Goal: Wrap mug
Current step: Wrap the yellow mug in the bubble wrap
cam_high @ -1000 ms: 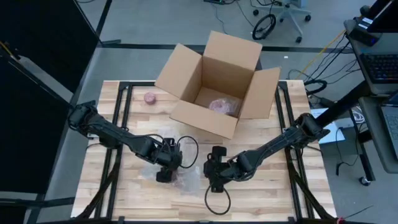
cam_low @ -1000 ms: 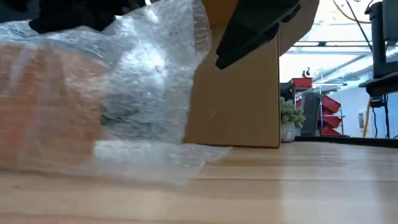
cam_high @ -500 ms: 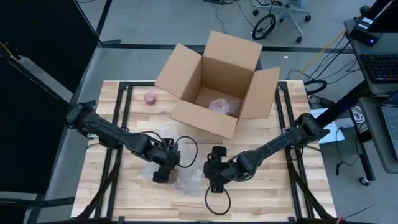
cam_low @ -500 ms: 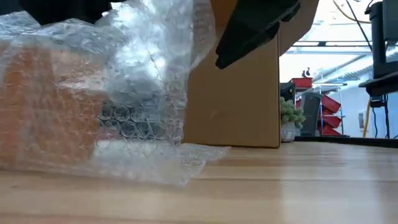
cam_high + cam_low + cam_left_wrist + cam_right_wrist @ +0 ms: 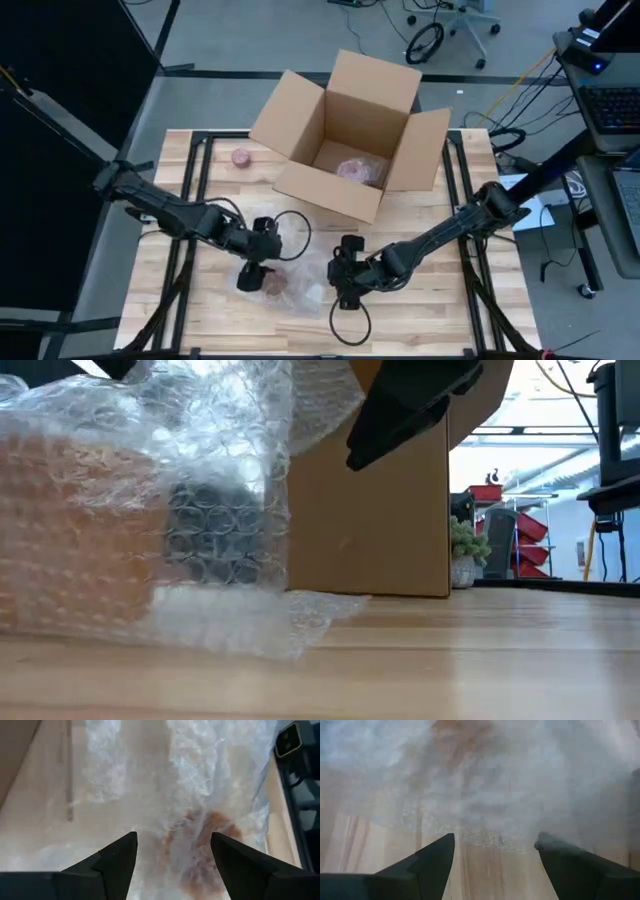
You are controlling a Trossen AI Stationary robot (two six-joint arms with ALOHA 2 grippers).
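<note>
Table (image 5: pixel 430 310): light wood slats, carries everything, both arms reach in over it.

Cardboard box (image 5: pixel 345 135): flaps up, on the far side of both grippers, more toward the right one. A pinkish bubble-wrapped bundle (image 5: pixel 358 170) lies inside it. In the low view the box wall (image 5: pixel 375 510) stands behind the wrap.

Bubble wrap (image 5: pixel 300 290): clear sheet on the wood between the two grippers. Low view shows it (image 5: pixel 150 510) humped up over the mug, with a loose edge flat on the table.

Mug (image 5: pixel 273 284): reddish-orange, under the wrap, just beside the left gripper on the side toward the right one. Left wrist view has it (image 5: pixel 207 850) as an orange blur through the plastic, just ahead of the fingers.

Left gripper (image 5: pixel 250 276): fingers (image 5: pixel 117 857) spread, released, wrap showing in the gap between them, gripping nothing.

Right gripper (image 5: pixel 340 290): at the sheet's other edge, fingers (image 5: pixel 432 857) apart, released, wrap edge just ahead of them (image 5: pixel 485 805).

Small pink round item (image 5: pixel 240 157): on the table near the box's corner, well away from both grippers.
</note>
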